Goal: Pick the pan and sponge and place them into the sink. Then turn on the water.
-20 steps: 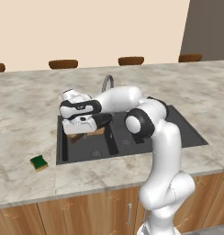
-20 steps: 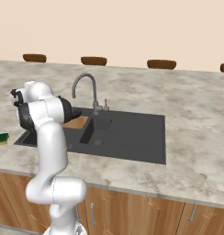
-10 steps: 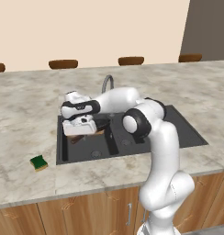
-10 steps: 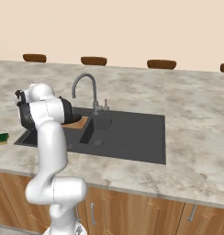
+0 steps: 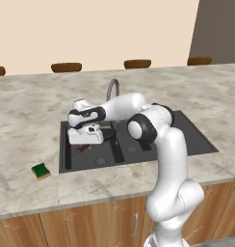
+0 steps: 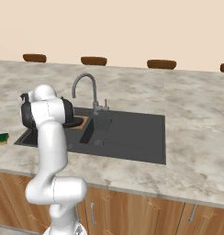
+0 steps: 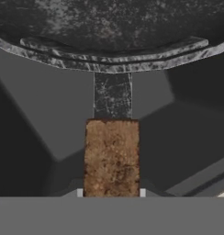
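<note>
a: hand view looks straight along the pan (image 7: 109,32)'s brown handle, running back between the fingers. so the gripper (image 5: 84,135) is clenched on that handle, holding the pan over the sink (image 5: 187,130)'s left basin.

b: makes sense, the handle's the only narrow part to pinch. whether the pan touches the basin floor, i can't tell.

a: the arm's folded hard, elbow high at the right, forearm reaching left across the sink with the hand low.

b: and the sponge (image 5: 41,171) sits on the counter, near left of the sink, well apart.
</note>
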Robot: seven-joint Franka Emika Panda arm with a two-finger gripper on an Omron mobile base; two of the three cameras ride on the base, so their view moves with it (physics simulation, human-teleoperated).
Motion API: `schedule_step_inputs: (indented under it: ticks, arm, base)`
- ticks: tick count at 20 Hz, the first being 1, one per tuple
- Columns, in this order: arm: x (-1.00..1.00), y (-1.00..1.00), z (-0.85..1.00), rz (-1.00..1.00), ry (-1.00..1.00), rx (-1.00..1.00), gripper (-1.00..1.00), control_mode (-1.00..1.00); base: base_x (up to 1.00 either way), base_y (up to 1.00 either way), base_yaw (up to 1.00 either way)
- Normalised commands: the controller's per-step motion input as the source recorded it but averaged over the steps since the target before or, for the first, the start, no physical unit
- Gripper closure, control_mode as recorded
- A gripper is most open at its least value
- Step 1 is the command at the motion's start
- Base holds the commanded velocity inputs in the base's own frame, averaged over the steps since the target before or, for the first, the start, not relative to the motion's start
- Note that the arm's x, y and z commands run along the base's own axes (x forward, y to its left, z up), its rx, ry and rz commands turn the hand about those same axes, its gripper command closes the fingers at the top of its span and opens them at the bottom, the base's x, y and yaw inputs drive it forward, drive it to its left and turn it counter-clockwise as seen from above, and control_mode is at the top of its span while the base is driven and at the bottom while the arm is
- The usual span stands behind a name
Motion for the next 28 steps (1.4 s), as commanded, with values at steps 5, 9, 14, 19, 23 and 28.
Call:
schedule_step_inputs:
  ticks: [5,9,14,19,23,28]
  arm:
    - [0.01,0.00,-0.33,0.00,-0.01,0.00,1.00,-1.00]
    - [0.07,0.06,-0.31,0.00,0.00,0.01,1.00,-1.00]
    - [0.11,0.08,-0.31,0.00,0.00,0.04,1.00,-1.00]
    - [0.12,0.08,-0.34,0.00,0.01,0.02,1.00,-1.00]
    - [0.16,0.08,-0.33,0.00,0.01,0.02,1.00,-1.00]
    - [0.26,0.10,-0.33,0.00,0.00,0.03,1.00,-1.00]
  base:
    - [0.00,0.00,0.00]
    - [0.00,0.00,0.00]
    - [0.00,0.00,0.00]
    - [0.00,0.00,0.00]
    - [0.00,0.00,0.00]
    - [0.00,0.00,0.00]
